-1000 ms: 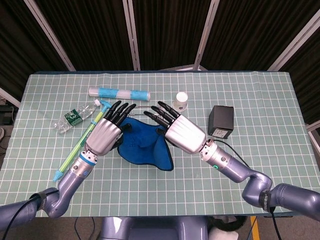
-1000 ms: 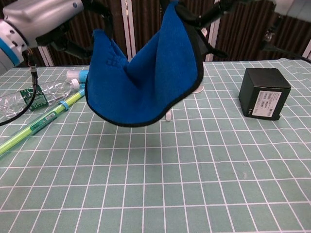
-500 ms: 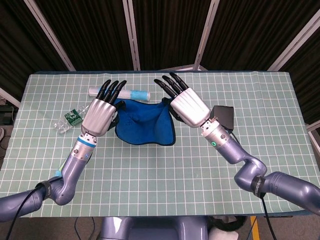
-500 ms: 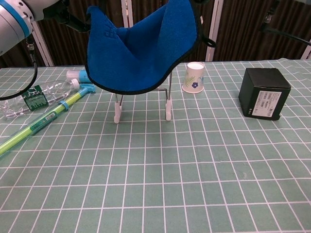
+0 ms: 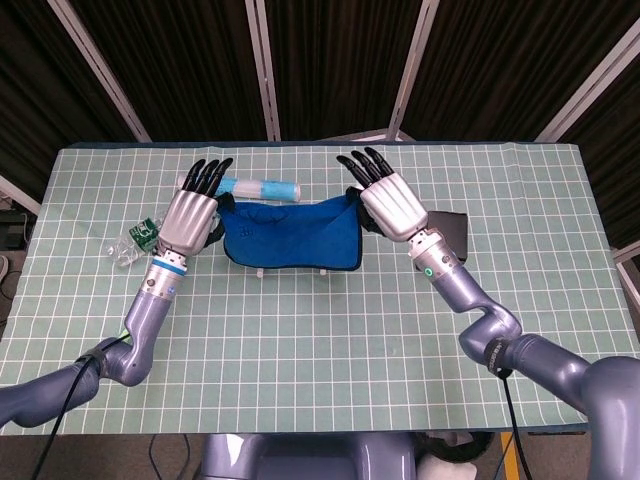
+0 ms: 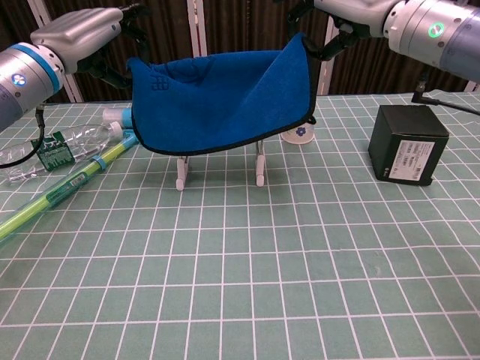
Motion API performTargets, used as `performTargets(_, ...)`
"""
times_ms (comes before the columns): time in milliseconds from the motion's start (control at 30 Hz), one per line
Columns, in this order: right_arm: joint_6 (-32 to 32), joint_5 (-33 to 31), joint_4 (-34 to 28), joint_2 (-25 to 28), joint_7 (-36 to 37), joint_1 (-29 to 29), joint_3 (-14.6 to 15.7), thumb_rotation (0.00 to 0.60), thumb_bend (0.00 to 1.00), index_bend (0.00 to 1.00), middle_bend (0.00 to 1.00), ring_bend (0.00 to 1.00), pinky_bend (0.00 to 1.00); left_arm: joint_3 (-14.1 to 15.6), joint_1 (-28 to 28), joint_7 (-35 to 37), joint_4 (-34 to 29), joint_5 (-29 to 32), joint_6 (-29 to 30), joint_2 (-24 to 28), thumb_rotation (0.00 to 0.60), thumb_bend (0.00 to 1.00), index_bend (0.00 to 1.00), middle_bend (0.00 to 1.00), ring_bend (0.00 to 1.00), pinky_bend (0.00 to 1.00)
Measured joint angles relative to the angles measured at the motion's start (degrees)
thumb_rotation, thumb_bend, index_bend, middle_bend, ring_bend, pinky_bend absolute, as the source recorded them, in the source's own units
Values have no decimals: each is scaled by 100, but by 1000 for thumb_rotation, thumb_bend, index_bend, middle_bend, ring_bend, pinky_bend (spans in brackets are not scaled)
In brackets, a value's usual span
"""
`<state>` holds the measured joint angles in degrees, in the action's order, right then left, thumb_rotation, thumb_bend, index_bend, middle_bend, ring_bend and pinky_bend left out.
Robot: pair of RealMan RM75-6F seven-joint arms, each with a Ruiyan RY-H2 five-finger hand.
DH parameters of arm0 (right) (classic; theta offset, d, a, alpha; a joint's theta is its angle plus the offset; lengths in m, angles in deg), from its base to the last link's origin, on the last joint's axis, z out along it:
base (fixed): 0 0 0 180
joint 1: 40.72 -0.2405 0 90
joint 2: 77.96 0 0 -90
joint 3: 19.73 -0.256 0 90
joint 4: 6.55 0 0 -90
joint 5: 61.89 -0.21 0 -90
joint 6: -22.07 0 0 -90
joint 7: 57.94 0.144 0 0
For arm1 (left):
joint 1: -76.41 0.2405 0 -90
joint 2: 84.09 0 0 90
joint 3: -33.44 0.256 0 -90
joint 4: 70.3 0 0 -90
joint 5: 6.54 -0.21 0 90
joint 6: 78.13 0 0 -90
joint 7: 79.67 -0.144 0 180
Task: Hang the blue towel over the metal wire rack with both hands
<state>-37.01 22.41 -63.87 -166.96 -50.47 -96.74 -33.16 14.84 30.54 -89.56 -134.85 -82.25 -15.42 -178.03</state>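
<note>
The blue towel (image 5: pixel 290 238) (image 6: pixel 225 105) is stretched wide between my two hands and drapes in front of the metal wire rack. Only the rack's white-tipped legs (image 6: pixel 180 172) show below the towel's hem; its top bar is hidden. My left hand (image 5: pixel 190 215) (image 6: pixel 82 34) holds the towel's upper left corner. My right hand (image 5: pixel 395 205) (image 6: pixel 352 15) holds the upper right corner, which is lifted a little higher. On both hands the other fingers point straight toward the far edge of the table.
A black box (image 5: pixel 452 232) (image 6: pixel 409 144) stands right of the rack. A paper cup (image 6: pixel 298 133) peeks from behind the towel. Left of the rack lie a clear plastic bottle (image 6: pixel 45 146), a green stick (image 6: pixel 67 187) and a blue-and-white tube (image 5: pixel 262 187).
Both hands have moved apart and away from me, pulling the sagging towel out flat. The towel has come down lower, over the rack.
</note>
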Motion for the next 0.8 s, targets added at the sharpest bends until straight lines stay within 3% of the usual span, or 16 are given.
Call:
performTargets(300,92,26,863,-585,493,-84,138,600,535,652,52,0,0,205,-141,515,613,-73,-128,-278,600,574,751,0,0,0)
performTargets(800,200,96,1428,-879,899,-121,308,600,501,663,52,0,0,420,-237,697,994,-116,-254,-557,600,573,736,0,0,0)
